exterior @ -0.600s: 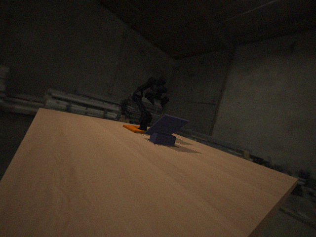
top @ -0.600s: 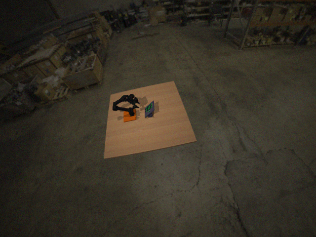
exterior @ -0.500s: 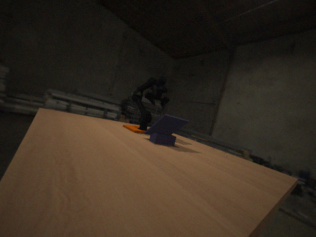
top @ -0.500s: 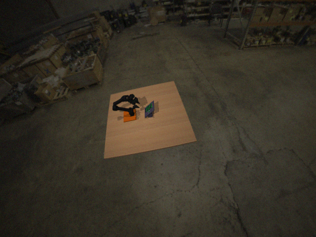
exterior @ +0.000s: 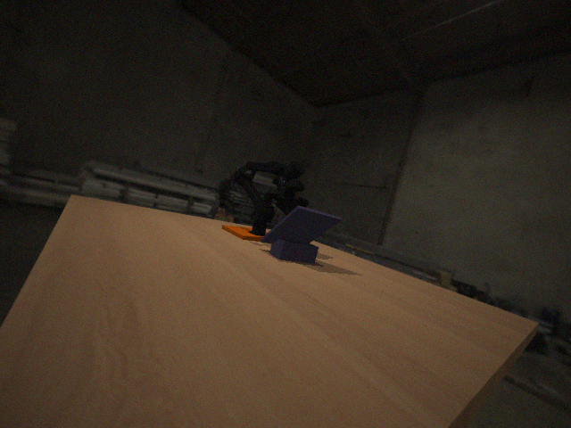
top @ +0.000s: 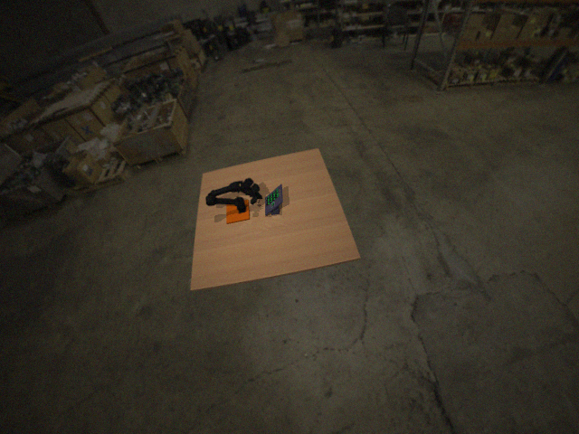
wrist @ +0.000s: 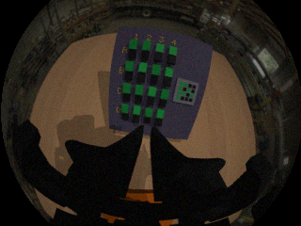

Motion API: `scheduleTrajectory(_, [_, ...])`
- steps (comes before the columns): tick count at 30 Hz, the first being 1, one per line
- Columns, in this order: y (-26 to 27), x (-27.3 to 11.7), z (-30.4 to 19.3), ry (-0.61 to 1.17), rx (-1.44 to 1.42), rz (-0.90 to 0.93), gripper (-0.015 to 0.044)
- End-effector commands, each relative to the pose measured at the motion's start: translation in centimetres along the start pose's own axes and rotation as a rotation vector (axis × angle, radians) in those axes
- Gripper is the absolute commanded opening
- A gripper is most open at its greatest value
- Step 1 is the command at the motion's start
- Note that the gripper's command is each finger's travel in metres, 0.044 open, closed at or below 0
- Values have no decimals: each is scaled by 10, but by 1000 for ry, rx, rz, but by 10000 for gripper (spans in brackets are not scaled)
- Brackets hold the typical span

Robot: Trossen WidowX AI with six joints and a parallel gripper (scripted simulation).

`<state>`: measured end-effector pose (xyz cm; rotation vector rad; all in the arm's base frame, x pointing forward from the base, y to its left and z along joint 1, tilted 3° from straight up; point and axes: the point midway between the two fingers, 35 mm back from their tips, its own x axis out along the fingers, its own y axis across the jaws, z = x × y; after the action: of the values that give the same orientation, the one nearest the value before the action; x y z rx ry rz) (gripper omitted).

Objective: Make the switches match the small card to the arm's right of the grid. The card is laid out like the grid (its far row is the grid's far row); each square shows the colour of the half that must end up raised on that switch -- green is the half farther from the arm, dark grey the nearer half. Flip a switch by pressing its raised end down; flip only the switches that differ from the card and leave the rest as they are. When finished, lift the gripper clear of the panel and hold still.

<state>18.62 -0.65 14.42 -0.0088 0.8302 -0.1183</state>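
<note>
A purple panel [top: 270, 211] [exterior: 302, 226] [wrist: 197, 61] stands tilted on a block. It bears a grid of switches, rows A to D and columns 1 to 4, each with a green far half and a dark near half. The greens differ in brightness, but which halves are raised is hard to tell. The small card [wrist: 175, 98] to the grid's right shows mixed green and dark squares. My gripper [wrist: 147, 129] is shut, its fingertips almost together, and holds nothing. In the wrist view the tips appear just below row D, near the panel's near edge. Contact with the panel cannot be made out.
The arm stands on an orange base plate [top: 237, 218] [exterior: 237, 231] on the wooden table [top: 280, 252] [exterior: 161, 322]. The panel's supporting block [exterior: 293, 251] shows beneath it in the exterior view. The arm casts shadows on the wood beside the panel.
</note>
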Motion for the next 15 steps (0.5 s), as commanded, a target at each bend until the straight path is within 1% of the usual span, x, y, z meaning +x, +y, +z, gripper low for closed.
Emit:
scheduleTrajectory(1, [1, 21, -2, 9, 3, -3, 0])
scheduleTrajectory(2, [1, 30, -2, 15, 3, -3, 0])
scheduleTrajectory(4, [0, 38, -3, 20, 4, -3, 0])
scheduleTrajectory(15, [0, 39, -3, 20, 4, -3, 0])
